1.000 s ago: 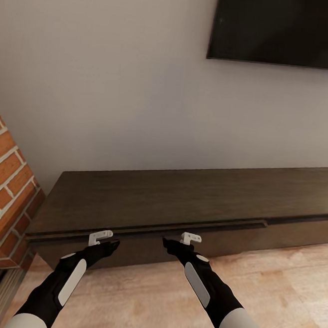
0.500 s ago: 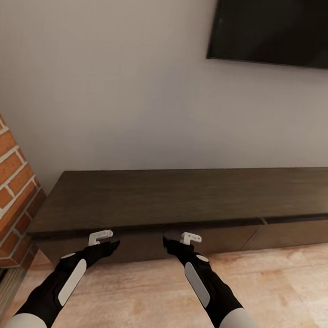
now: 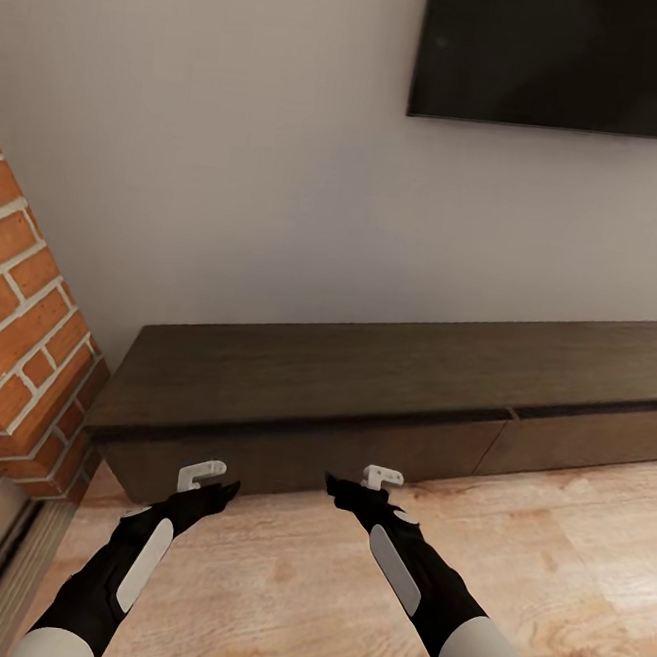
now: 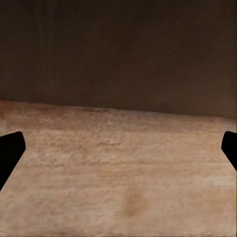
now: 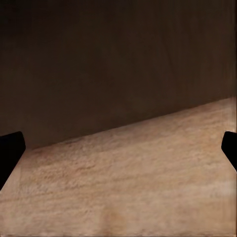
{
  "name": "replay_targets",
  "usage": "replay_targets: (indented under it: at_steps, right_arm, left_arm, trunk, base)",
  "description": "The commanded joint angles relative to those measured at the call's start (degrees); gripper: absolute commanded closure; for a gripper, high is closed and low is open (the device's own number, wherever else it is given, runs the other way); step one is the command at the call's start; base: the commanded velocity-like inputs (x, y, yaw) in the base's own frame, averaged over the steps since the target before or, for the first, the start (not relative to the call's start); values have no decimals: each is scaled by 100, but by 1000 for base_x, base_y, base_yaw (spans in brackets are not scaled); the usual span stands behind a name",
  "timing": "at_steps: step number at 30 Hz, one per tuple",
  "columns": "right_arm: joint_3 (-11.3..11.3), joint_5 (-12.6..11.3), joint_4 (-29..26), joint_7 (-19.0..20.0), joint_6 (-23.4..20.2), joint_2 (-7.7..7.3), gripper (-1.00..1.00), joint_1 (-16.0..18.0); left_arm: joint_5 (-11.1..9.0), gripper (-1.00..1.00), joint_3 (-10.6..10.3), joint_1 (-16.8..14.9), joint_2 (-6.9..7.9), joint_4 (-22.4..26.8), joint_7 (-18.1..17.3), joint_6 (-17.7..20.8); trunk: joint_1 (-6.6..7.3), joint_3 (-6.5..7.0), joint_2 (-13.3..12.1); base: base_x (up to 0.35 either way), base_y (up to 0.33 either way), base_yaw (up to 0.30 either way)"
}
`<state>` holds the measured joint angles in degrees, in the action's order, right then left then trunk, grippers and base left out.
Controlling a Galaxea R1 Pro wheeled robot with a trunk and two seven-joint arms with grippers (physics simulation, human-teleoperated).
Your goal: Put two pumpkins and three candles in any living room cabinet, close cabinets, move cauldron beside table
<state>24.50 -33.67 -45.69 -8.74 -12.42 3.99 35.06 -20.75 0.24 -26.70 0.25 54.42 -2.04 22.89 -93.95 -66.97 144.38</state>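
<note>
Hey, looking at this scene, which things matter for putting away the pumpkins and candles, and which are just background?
Belongs to the job:
long low dark brown wooden cabinet, drawer fronts flush
left tool, open, empty
right tool, open, empty

Just background:
black wall-mounted screen
red brick column
light wood plank floor

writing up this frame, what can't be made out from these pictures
- What is inside the cabinet: head view, its shut drawer fronts hide it.
- The cabinet's right end: head view, cut off by the picture's edge.
- The dark screen on the wall: head view, cut by the top and right edges.
- The left gripper and right gripper fingers: wrist views, only dark tips at the side edges.
</note>
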Motion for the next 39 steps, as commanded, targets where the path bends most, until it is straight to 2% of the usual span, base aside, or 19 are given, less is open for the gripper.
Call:
replay_targets:
  at_steps: [1, 16, 19, 23, 27, 31, 39]
  right_arm:
    - [20, -52, -10, -49, -15, -4, -100, 4]
    - [3, -56, -30, -66, -83, -6, -100, 3]
    - [1, -64, -26, -68, -94, -4, -100, 4]
    - [-2, -69, -39, -74, -191, -2, -100, 8]
    - [-6, -88, -37, -75, -450, 4, -100, 5]
    - [-6, -94, -34, -76, -499, 5, -100, 4]
    - [-7, -101, -29, -75, -507, 5, -100, 5]
  left_arm:
    - [-34, -100, 3, -2, 1, 6, -7, 31]
    - [-30, -100, -67, -2, -39, 28, 8, 92]
    - [-1, -100, -99, -2, -68, 28, 3, 293]
    - [-4, -100, -363, -2, -82, 155, 0, 481]
    - [-28, -100, -461, -2, -93, 409, 36, 949]
    - [-45, -100, -438, -2, -58, 458, 30, 1264]
    - [-42, -100, -431, -2, -49, 481, 47, 1324]
  trunk:
    - [3, -5, 2]
    - [6, 17, 1]
    - [8, 40, -1]
    - [8, 40, -1]
    - [8, 40, -1]
    - [19, 128, -6]
    - [39, 305, -17]
  base:
    - [-159, 0, 0]
    - [-22, 0, 0]
    - [0, 0, 0]
    - [0, 0, 0]
    - [0, 0, 0]
    - [0, 0, 0]
    - [0, 0, 0]
